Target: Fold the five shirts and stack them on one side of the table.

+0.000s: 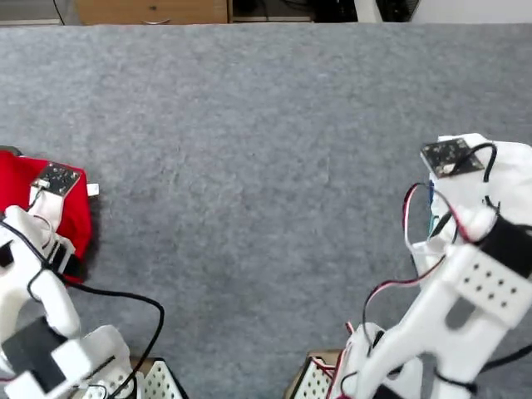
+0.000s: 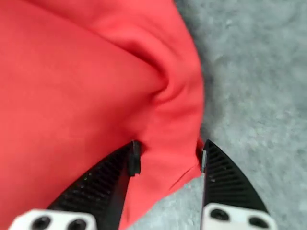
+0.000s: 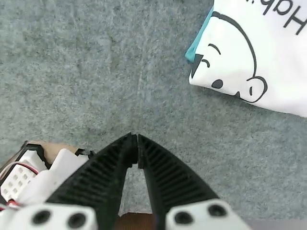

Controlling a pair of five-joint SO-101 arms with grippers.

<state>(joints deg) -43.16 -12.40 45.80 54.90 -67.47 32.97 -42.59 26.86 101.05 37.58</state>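
Logging by view.

**High view:** The red shirt (image 1: 73, 212) lies bunched on the grey tabletop (image 1: 266, 125) at the left arm's side and runs off the picture's edge. The white shirt (image 1: 509, 170) lies at the opposite side, partly under the right arm and well apart from the red one. The red shirt's visible part is longer near-to-far than across. Its outline is cut off, so I cannot tell its true long axis.

**Left wrist view:** The left gripper (image 2: 168, 151) has its jaws open, straddling a rounded corner of the red shirt (image 2: 86, 86). One jaw is over the cloth and the other is at its edge beside the tabletop, and nothing is pinched. A soft ridge runs away from the jaws, so several layers probably lie there.

**Right wrist view:** The right gripper (image 3: 137, 139) has its jaws closed on nothing and hangs over the tabletop. It is near the white shirt (image 3: 259, 52), which lies print-up with its teal trim (image 3: 192, 53) at the corner pointing toward the gripper.

**Risks (judgement):**
- Closing on the ridge could catch only the top layer, and the bundle would unroll when dragged.
- A deep bite could grab every layer and pull the shirt into a lump.
- The felt-like tabletop looks grippy, so the cloth may snag and skew.
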